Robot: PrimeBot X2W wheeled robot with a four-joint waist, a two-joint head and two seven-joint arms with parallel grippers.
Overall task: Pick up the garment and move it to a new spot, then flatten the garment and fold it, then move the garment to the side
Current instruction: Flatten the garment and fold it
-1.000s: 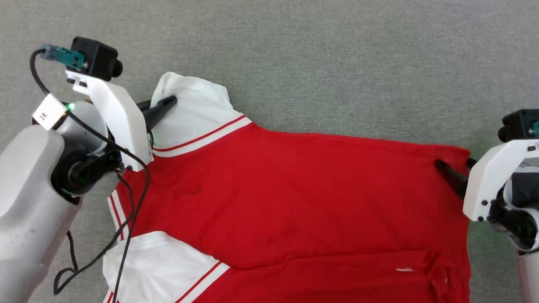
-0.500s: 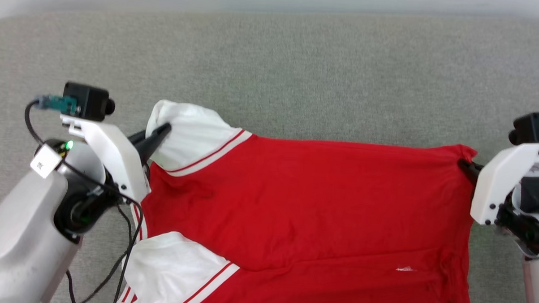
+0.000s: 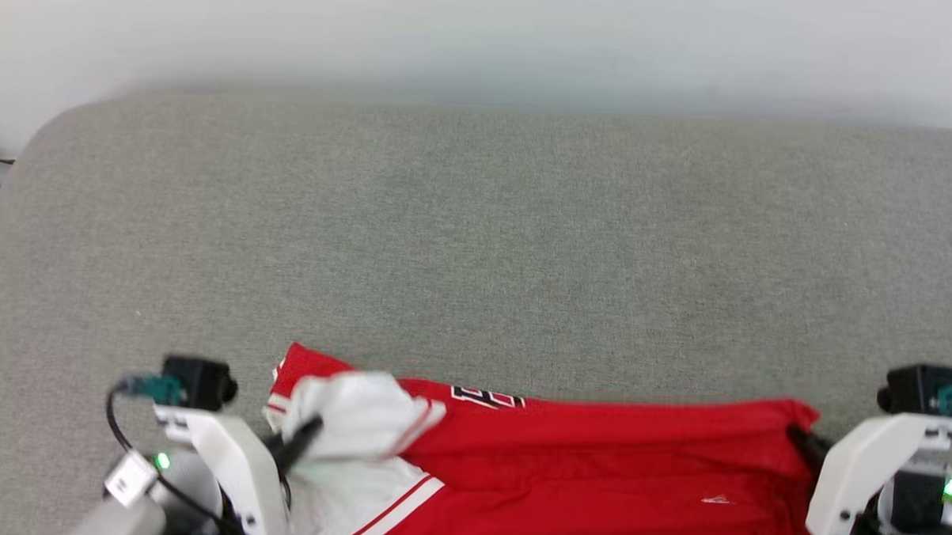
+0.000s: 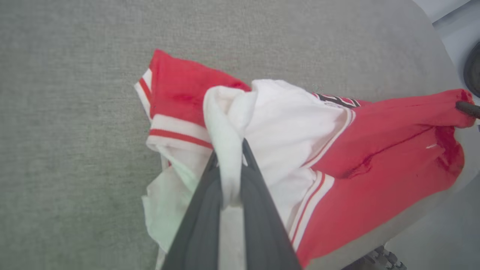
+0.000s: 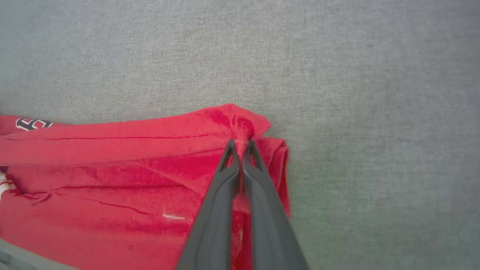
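Left gripper (image 4: 229,150) is pinching the bunched white sleeve and right gripper (image 5: 240,144) is clamping a red hem corner. So the garment (image 3: 596,470) is stretching sideways between them, long axis running gripper to gripper. Loads of bare grey surface (image 3: 477,244) is lying ahead of both sets of fingertips, and the rest of the garment is lying right behind them.
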